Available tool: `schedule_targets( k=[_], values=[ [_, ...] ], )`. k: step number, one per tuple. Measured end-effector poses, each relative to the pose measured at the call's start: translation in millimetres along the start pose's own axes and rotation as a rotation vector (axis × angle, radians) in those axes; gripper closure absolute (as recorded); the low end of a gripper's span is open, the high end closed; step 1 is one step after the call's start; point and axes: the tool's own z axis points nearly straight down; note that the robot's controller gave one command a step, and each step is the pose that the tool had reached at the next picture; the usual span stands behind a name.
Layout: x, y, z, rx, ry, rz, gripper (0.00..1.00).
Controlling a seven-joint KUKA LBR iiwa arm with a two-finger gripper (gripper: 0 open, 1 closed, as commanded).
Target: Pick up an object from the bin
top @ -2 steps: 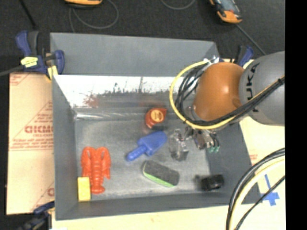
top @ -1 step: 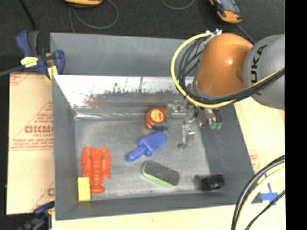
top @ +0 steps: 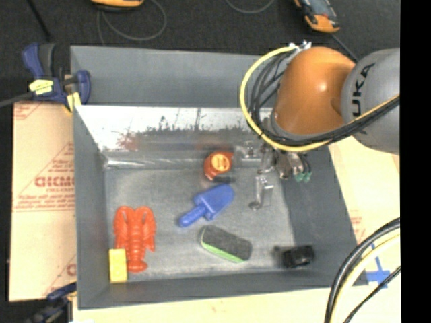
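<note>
- The gripper (top: 258, 199) hangs low over the floor of the bin (top: 91, 194), right of the middle and above a bare patch. I cannot tell whether it is open or closed, and nothing is seen in its hold.
- The nearest things are the orange disc (top: 219, 165), just beside it toward the back wall, and the blue scoop (top: 207, 206), near the floor's middle. Neither lies under it.
- No target looks settled, so one must be chosen. The scoop seems the best bet: it lies alone, apart from its neighbours, with its narrow handle pointing toward the front-left corner.
- To do it well, move toward the left wall until centred over the scoop. Turn the wrist so the closing runs across the handle, then go straight down.
- The disc sits close to the back wall and may roll or slip, so it should be taken only square across its width.
- The green pad (top: 225, 244), by the front wall, lies flat and low and is likely harder to grasp.
- The red lobster (top: 135, 233) and yellow block (top: 118, 266) lie side by side in the front-left corner, and the black lump (top: 296, 256) in the front-right. The walls crowd all three.
</note>
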Motion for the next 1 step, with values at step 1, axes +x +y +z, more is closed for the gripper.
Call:
schedule_targets(
  k=[1],
  values=[
    [-34.6, 10.3, 25.2, 0.005, -0.01, -0.052, 0.0]
  ],
)
